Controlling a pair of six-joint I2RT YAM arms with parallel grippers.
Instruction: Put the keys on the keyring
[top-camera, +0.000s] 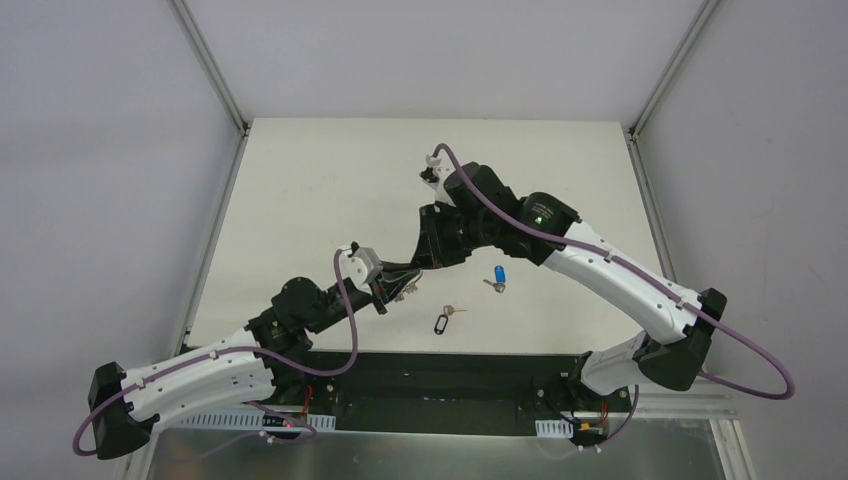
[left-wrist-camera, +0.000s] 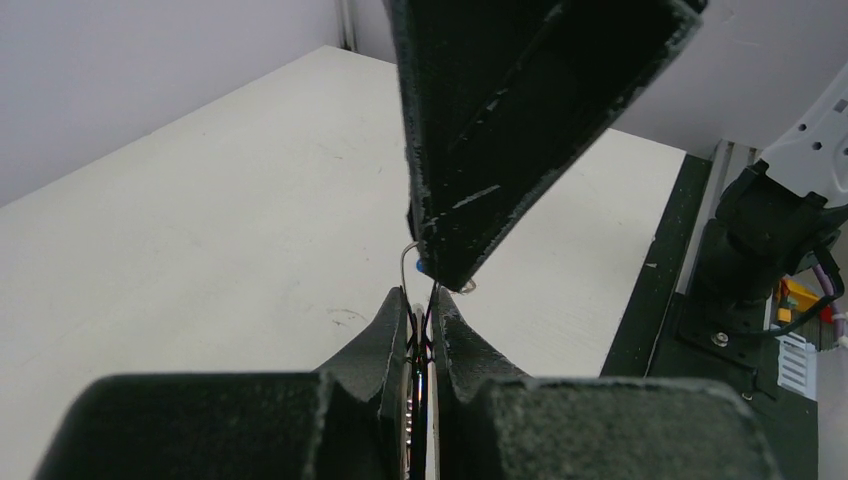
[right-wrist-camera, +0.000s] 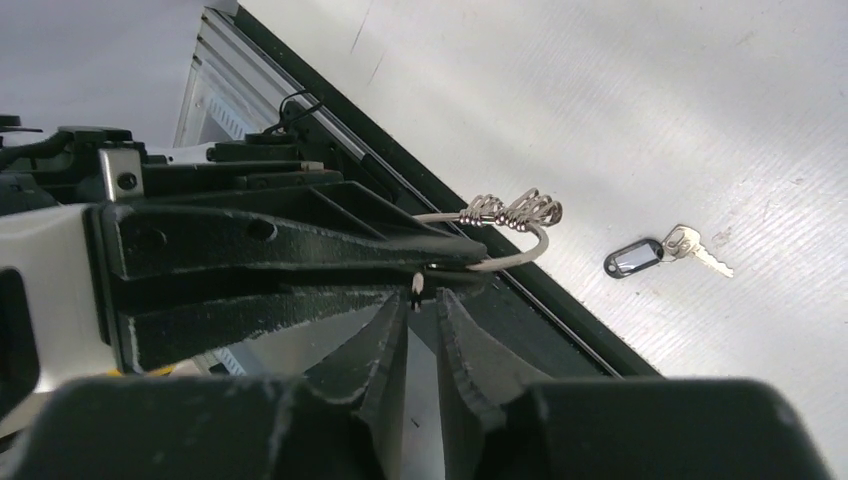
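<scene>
The keyring (right-wrist-camera: 512, 212), a thin silver wire ring with a coiled metal piece, hangs above the middle of the table. My left gripper (left-wrist-camera: 422, 318) is shut on its wire, and a short arc of wire (left-wrist-camera: 405, 262) shows above the tips. In the right wrist view the left fingers (right-wrist-camera: 300, 240) reach in from the left over the ring. My right gripper (right-wrist-camera: 422, 300) sits just above the ring with its jaws a narrow gap apart, gripping nothing. The black-headed key (top-camera: 441, 323) lies flat near the table's front edge. The blue-headed key (top-camera: 498, 276) lies a little further back and to the right.
The black base rail (top-camera: 450, 370) runs along the table's near edge. The right arm's forearm (top-camera: 610, 270) crosses the table's right half. The white tabletop (top-camera: 330, 180) stretches away behind the grippers.
</scene>
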